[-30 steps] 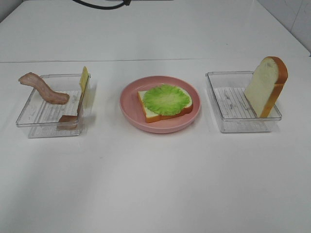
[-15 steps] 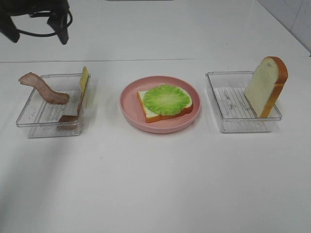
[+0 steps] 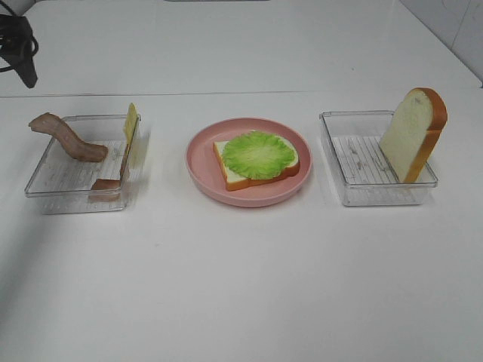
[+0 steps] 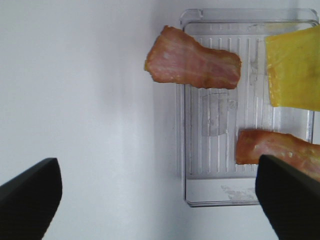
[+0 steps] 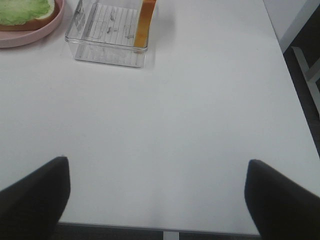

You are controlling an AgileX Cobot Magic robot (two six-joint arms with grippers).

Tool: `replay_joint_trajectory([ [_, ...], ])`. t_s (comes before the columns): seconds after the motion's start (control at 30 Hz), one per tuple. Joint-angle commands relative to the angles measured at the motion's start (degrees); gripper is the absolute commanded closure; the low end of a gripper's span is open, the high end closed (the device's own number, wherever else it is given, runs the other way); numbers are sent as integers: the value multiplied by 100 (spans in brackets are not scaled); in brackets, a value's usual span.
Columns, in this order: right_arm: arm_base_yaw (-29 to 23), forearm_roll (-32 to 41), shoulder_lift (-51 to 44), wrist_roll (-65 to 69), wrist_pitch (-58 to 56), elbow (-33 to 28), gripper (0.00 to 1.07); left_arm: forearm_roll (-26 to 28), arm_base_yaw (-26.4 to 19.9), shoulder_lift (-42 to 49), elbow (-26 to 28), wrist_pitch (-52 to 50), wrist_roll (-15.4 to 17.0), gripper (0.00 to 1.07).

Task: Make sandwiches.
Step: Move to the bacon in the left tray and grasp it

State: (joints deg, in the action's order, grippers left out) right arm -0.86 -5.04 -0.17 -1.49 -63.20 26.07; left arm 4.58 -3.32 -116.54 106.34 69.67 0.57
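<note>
Pink plate [image 3: 195, 162] at table centre. Sandwich [image 3: 256, 162] is half-built on it: bottom bread slice [image 3: 231, 175] lies flat w/ lettuce [image 3: 259, 154] on top. No bacon, cheese or top slice yet.

9 o'clock: clear left tray [image 3: 45, 188]. Bacon strip [image 3: 68, 138] is draped over its outer rim, one end hanging outside. Prob. the easiest pick, since it sits raised off the floor. Cheese [image 3: 130, 123] stands on edge vs the plate-side wall. It's thin, so upright suits a pinch, but the wall may crowd one finger. Second bacon piece [image 3: 106, 185] lies flat on tray floor, below cheese.

3 o'clock: right tray [image 3: 362, 196]. Top bread [image 3: 411, 132] leans upright on its 3 o'clock wall, which looks set for a side grip.

Left claw [image 4: 160, 200] is spread wide, empty, hovering above left tray. Right claw [image 5: 157, 195] is spread, empty, over bare table [image 5: 190, 125], well apart from top bread.

Path from trays to plate: nothing in between. Next, I'd guess, bacon.
</note>
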Motion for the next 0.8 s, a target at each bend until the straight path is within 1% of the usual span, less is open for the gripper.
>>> replay_joint_trajectory([
  [0.03,29,6,-189,-23,34,-17,16,338,-183,11,-40,29,-269,7],
  [0.07,29,6,-189,-23,34,-17,16,596,-235,-46,-40,-40,-453,7],
  [0.1,29,6,-189,-23,34,-17,16,596,-235,-46,-40,-40,-453,7],
  [0.13,29,6,-189,-23,34,-17,16,693,-235,-109,-40,-46,-596,7],
  [0.17,29,6,-189,-23,34,-17,16,739,-235,-223,-40,-57,-882,7],
  [0.2,29,6,-189,-23,34,-17,16,739,-235,-223,-40,-57,-882,7],
  [0.23,29,6,-189,-23,34,-17,16,808,-235,-355,-40,-120,-974,7],
  [0.37,29,6,-189,-23,34,-17,16,837,-235,-539,-40,-178,-980,7],
  [0.47,29,6,-189,-23,34,-17,16,825,-235,-705,-40,-321,-1071,7],
  [0.5,29,6,-189,-23,34,-17,16,825,-235,-796,-40,-418,-1220,7],
  [0.53,29,6,-189,-23,34,-17,16,825,-235,-842,-40,-464,-1289,7],
  [0.6,29,6,-189,-23,34,-17,16,825,-235,-900,-40,-596,-1341,7],
  [0.8,29,6,-189,-23,34,-17,16,871,-235,-1054,-34,-1003,-1364,8],
])
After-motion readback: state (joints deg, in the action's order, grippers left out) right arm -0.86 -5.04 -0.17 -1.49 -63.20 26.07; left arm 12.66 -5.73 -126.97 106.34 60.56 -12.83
